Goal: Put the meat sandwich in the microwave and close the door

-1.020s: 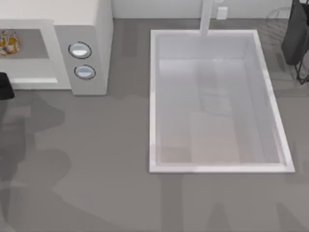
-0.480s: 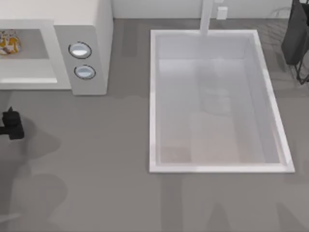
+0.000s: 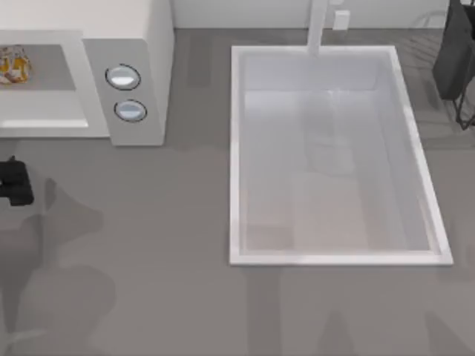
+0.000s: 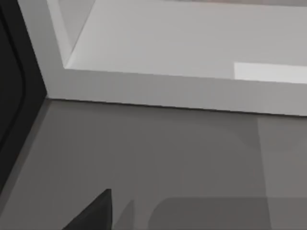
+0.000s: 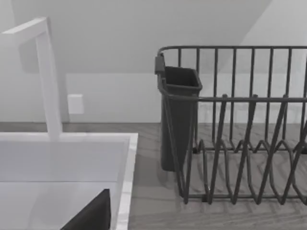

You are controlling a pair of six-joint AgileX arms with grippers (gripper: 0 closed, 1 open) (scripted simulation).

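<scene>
The meat sandwich (image 3: 13,65) is already lodged inside the microwave (image 3: 141,44), at the far left of the open cavity, well to the left of the two silvery knobs (image 3: 123,77). The placing step can therefore be judged done; what is left is the closing of the door (image 4: 10,86), which is seen in the left wrist view as a dark panel swung out beside the microwave's pale front sill.

The left gripper (image 3: 15,182) is held over the grey counter just in front of the microwave's open mouth, empty; whether its fingers are apart or together cannot be told. The right arm is parked beyond the sink (image 3: 334,156), away from the microwave, its wrist camera facing the dish rack (image 5: 240,129) and the faucet (image 5: 45,76).

Compared with a second ago, the left gripper has been drawn back from the microwave's front edge, out onto the open counter. Over the last half second it has hardly shifted. The sandwich has not been moved.
</scene>
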